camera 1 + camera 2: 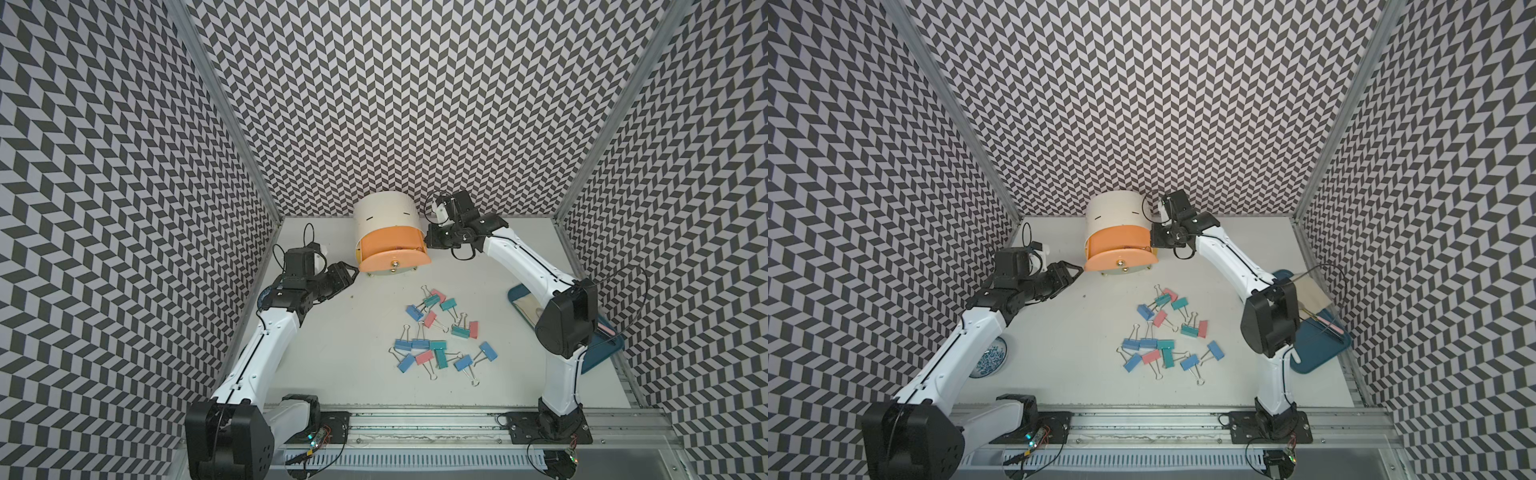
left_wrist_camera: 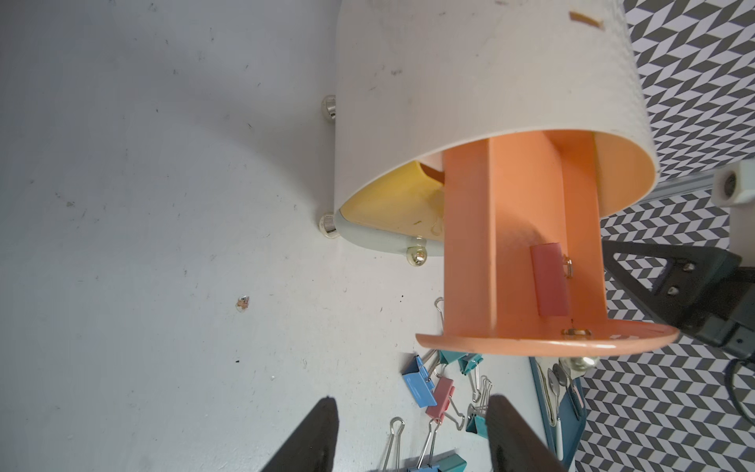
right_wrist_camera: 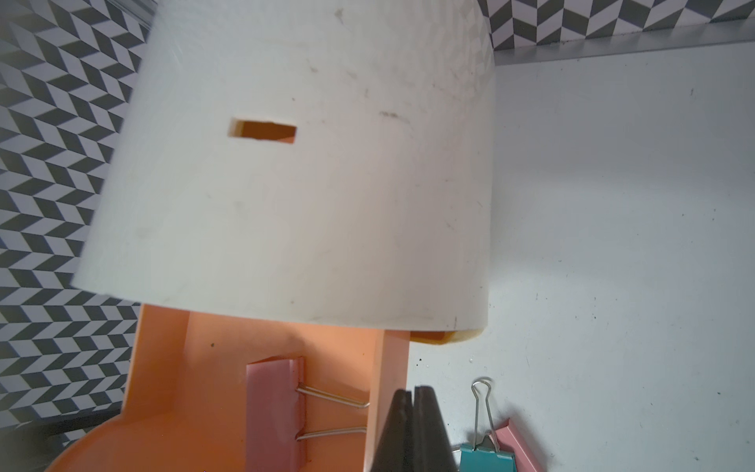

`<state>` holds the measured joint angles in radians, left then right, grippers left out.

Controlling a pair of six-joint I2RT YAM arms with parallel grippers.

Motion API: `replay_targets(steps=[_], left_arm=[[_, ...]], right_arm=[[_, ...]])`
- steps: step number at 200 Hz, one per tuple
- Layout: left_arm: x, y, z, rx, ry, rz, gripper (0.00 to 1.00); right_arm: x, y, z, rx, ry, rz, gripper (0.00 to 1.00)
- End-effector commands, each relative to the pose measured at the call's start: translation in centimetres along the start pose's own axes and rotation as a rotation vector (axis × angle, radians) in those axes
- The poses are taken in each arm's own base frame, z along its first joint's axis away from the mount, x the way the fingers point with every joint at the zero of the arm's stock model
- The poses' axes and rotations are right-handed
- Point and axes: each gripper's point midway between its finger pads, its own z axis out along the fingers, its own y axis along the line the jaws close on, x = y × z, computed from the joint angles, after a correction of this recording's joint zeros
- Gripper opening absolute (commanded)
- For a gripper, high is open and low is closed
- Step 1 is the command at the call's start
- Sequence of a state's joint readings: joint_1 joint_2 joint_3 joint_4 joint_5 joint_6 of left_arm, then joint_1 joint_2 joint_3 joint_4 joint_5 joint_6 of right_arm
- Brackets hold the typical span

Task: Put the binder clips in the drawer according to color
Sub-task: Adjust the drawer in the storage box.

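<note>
Nearest, on the white table (image 1: 345, 361), the loose binder clips (image 1: 437, 345) lie in a scattered pile of blue, teal and pink, their wire handles splayed. On the right side a blue tray (image 1: 1312, 353) sits partly under the right arm, and a small patterned dish (image 1: 992, 357) shows beside the left arm in a top view. Further back, the left pincer (image 1: 353, 276) stands partly open and empty, just beside the left edge of the pulled-out peach drawer (image 1: 395, 259). One pink clip (image 3: 273, 412) lies inside that drawer. The right pincer (image 3: 412, 391) is closed tight on nothing, close by the drawer's right side wall; whether it touches is unclear. Farthest, the white round-topped cabinet (image 1: 384, 216) stands near the back wall, its yellow drawer (image 2: 392, 204) and pale grey drawer (image 2: 380, 243) pushed in.
</note>
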<state>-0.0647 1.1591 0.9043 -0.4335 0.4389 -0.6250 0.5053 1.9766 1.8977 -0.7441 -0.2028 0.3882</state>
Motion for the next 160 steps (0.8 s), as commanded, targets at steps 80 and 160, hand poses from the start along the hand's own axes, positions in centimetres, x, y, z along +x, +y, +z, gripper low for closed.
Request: replay_targets(steps=[80,160], left_arm=[[-3.5,1.1,0.5,-0.056,-0.051,0.037,0.61],[-3.3,0.5,1.6,-0.008,-0.022,0.021,0.62]], right_arm=[[2.3,-1.2,-1.5,0.023,0.019,0.002,0.0],[2.1,-0.7,-1.7,0.001,0.018,0.0,0.0]])
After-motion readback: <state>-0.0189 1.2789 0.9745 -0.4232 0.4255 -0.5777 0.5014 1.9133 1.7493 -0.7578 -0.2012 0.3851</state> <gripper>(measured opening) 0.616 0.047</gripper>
